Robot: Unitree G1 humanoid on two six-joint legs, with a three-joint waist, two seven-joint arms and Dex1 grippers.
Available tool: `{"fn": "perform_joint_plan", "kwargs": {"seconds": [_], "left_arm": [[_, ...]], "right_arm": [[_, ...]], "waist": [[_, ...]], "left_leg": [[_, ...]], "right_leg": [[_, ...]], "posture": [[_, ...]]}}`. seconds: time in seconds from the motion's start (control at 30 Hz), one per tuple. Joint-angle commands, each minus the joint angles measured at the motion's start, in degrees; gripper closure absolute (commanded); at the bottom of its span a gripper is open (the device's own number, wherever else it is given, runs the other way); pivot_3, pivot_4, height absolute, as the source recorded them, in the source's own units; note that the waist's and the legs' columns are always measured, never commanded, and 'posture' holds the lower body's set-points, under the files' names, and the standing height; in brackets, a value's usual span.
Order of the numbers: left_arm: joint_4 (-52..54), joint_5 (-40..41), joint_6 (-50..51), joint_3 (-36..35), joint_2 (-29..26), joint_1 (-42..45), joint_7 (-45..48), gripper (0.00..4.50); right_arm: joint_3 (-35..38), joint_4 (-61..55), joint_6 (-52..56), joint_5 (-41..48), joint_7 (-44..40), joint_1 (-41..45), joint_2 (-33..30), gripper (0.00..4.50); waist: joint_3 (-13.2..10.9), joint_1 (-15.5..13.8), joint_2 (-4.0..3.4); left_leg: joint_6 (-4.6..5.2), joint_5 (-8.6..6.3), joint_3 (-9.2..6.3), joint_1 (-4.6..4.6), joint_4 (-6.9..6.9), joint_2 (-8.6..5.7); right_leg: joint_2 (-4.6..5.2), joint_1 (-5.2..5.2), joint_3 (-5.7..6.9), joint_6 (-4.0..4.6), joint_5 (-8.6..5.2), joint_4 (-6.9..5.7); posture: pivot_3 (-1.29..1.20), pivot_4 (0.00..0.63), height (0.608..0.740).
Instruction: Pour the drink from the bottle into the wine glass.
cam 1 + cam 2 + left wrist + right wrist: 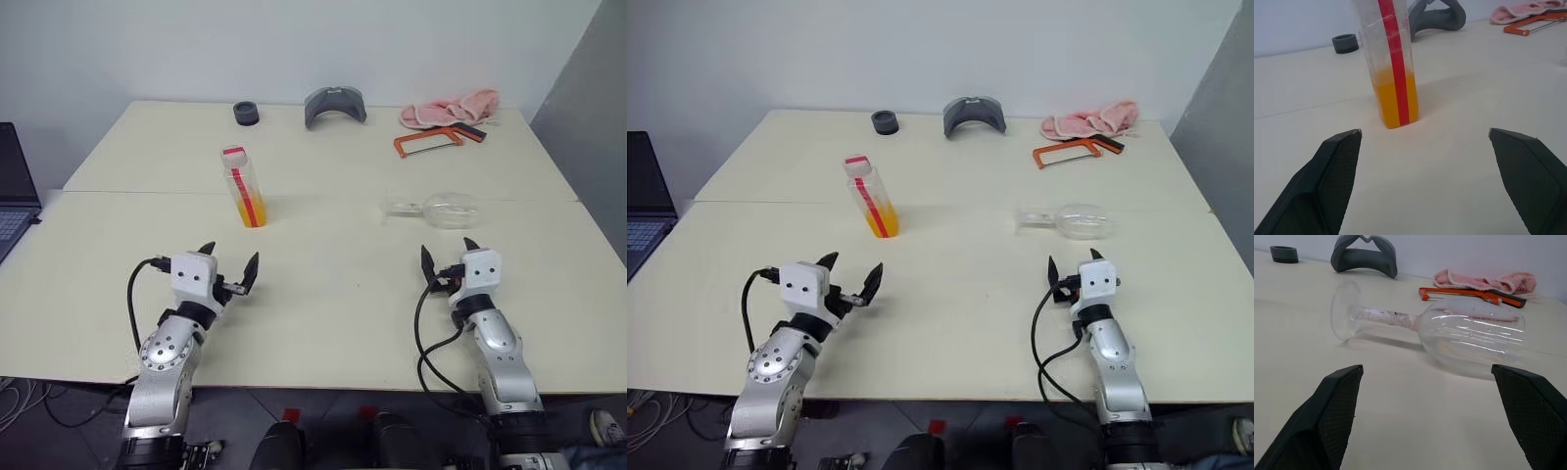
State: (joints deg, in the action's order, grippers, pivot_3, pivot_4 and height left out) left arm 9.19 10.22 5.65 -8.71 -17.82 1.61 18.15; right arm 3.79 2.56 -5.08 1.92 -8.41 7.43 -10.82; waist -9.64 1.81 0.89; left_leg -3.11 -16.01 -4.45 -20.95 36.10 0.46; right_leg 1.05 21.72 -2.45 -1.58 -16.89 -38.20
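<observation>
Cream laminate desk [323, 313]: two tops butted together, seam running side to side across the middle.
Left eye, bottle [244, 186]: clear plastic, red cap, red stripe; upright just in front of the seam, left of centre.
Left eye, drink [249, 210]: orange-yellow, fills the lower part of the bottle.
Left eye, wine glass [438, 209]: lying on its side just short of the seam, right of centre, foot toward the bottle, bowl toward the right edge.
Left eye, left pincer [232, 266]: fingers spread, empty, above the near half, short of the bottle.
Left eye, right pincer [450, 253]: fingers spread, empty, near the glass, not touching.
Right eye, far edge: dark ring [885, 121], grey curved piece [975, 114], pink cloth [1090, 119], orange hacksaw [1076, 150] toward the far right corner.
Left wrist: bottle stands between the two fingertips [1341, 161], well ahead of them.
Right wrist: glass lies crosswise ahead of the fingertips [1342, 396], bowl empty.
</observation>
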Motion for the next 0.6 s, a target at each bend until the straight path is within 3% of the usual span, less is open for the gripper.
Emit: {"fn": "perform_joint_plan", "kwargs": {"seconds": [0.03, 0.6], "left_arm": [[1.8, 0.2, -1.5, 0.2, -0.1, 0.2, 0.5, 0.03], [1.7, -0.9, -2.7, 0.9, -0.4, -0.5, 1.3, 0.03]], "right_arm": [[0.9, -1.2, -0.8, -0.1, 0.4, 0.5, -0.4, 0.00], [0.3, -1.7, -0.4, -0.1, -0.1, -0.3, 0.0, 0.00]], "waist": [[0.0, 0.0, 0.00], [0.0, 0.0, 0.00]], "left_leg": [[0.00, 0.00, 0.00, 0.00, 0.00, 0.00], [0.00, 0.00, 0.02, 0.01, 0.02, 0.00]], "right_leg": [[0.00, 0.00, 0.00, 0.00, 0.00, 0.00], [0.00, 0.00, -0.01, 0.00, 0.00, -0.04]], "posture": [[0.00, 0.150, 0.740], [0.00, 0.150, 0.740]]}}
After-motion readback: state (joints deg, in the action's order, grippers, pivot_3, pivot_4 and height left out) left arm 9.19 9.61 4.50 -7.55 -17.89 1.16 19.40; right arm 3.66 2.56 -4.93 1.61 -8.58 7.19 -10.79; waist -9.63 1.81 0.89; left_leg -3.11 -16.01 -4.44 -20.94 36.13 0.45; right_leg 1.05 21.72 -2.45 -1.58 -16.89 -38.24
